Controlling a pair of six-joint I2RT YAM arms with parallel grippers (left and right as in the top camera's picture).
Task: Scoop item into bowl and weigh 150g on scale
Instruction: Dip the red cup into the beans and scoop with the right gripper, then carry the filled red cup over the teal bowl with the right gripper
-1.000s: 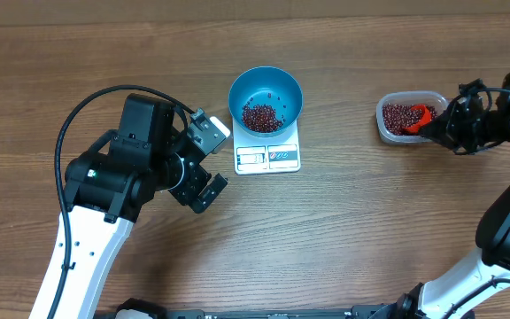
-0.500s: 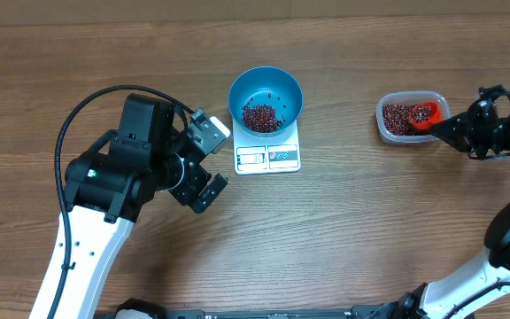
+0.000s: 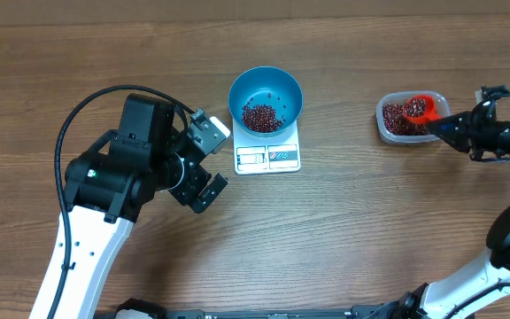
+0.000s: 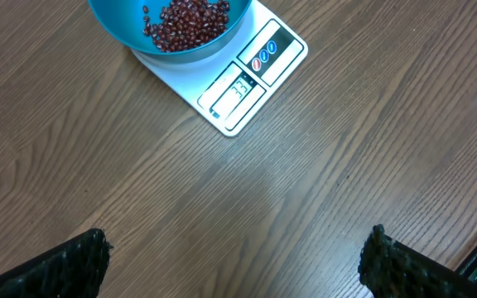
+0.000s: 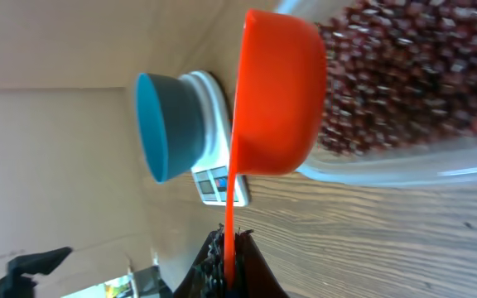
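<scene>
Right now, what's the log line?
left gripper open, empty | right gripper shut on scoop at tub | bowl on scale, beans inside

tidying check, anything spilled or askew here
Nothing stands out: the small red-brown beans are contained, none loose on the wooden table; the round blue bowl sits upright on the flat white scale.

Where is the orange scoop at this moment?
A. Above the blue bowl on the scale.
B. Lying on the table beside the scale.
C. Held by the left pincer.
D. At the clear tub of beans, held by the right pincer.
D: the orange scoop is at the clear tub, its handle gripped by the right pincer, well away from the blue bowl.
</scene>
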